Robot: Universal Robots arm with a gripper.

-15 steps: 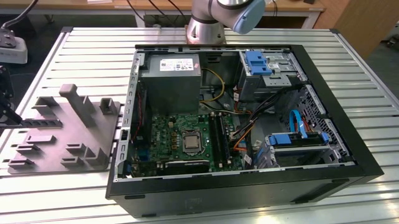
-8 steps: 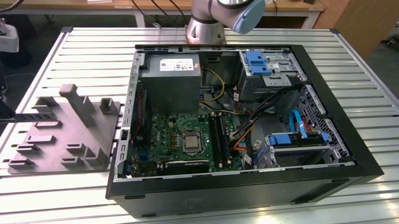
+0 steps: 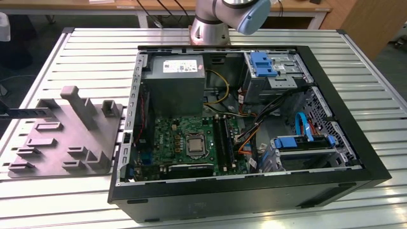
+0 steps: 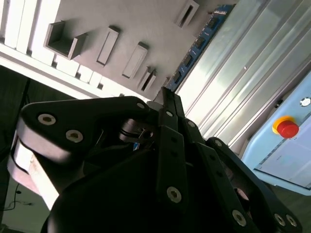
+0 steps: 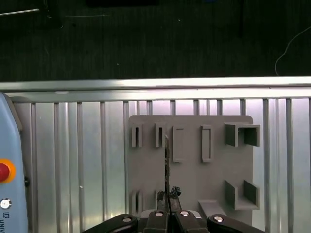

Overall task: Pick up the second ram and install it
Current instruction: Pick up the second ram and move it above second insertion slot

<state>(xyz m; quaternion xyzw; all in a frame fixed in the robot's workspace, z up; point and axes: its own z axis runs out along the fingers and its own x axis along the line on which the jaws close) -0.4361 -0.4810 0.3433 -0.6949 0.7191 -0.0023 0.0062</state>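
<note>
My gripper (image 5: 168, 195) is shut on the second ram (image 5: 166, 162), which I see edge-on as a thin dark strip over the grey holder plate (image 5: 218, 170). In the second wrist view the ram (image 4: 197, 46) shows as a bluish board with a row of black chips, running out from the gripper (image 4: 165, 97). In the exterior view it is a dark flat bar (image 3: 25, 113) at the exterior view's left, over the grey holder plate (image 3: 57, 148). I cannot tell whether it touches the plate. The motherboard's long black ram slots (image 3: 222, 138) lie inside the open computer case (image 3: 343, 162).
The case fills the middle of the slatted aluminium table (image 3: 95, 52), with cables, drive bays and a power supply (image 3: 175, 76) inside. A pale blue control box with a red button (image 4: 286, 127) sits beside the plate. The table's edge (image 5: 155, 83) borders a dark floor.
</note>
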